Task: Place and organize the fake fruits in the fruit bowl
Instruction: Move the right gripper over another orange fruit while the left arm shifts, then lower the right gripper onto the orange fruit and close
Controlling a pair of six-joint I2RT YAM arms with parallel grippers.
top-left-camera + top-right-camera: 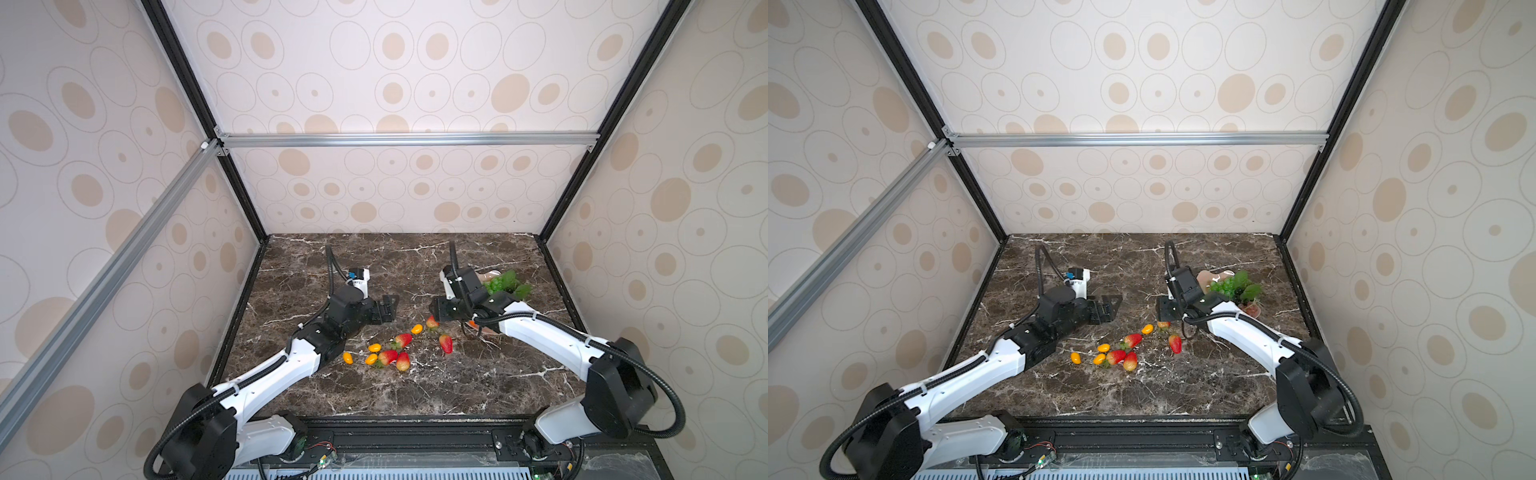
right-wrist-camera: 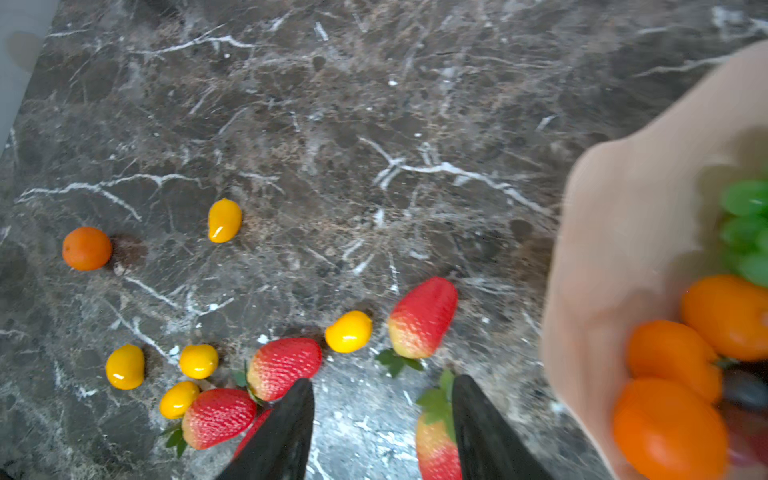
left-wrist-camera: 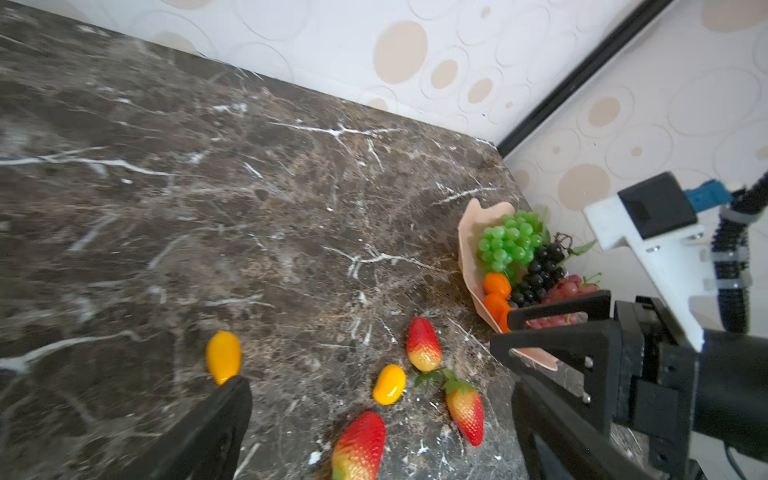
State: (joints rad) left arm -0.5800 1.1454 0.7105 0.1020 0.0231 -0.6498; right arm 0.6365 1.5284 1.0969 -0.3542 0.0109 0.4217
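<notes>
The pale pink fruit bowl (image 3: 471,232) stands at the table's right and holds green grapes (image 3: 509,243), dark grapes (image 3: 540,276), red grapes (image 3: 567,289) and oranges (image 3: 496,286). Several strawberries (image 1: 403,340) and small yellow oval fruits (image 1: 417,329) lie scattered mid-table. One orange (image 2: 86,248) lies apart on the marble. My right gripper (image 2: 382,384) is open just above the table, bare marble between its fingers, with a strawberry (image 2: 434,451) against one finger. My left gripper (image 3: 376,380) is open and hovers over the scattered fruits, holding nothing.
Patterned walls with black frame posts (image 1: 245,199) close in the dark marble table (image 1: 374,266) on three sides. The bowl's rim (image 1: 489,274) lies near the right wall, partly hidden behind my right arm (image 1: 540,332). Both arms reach in from the front rail (image 1: 395,436).
</notes>
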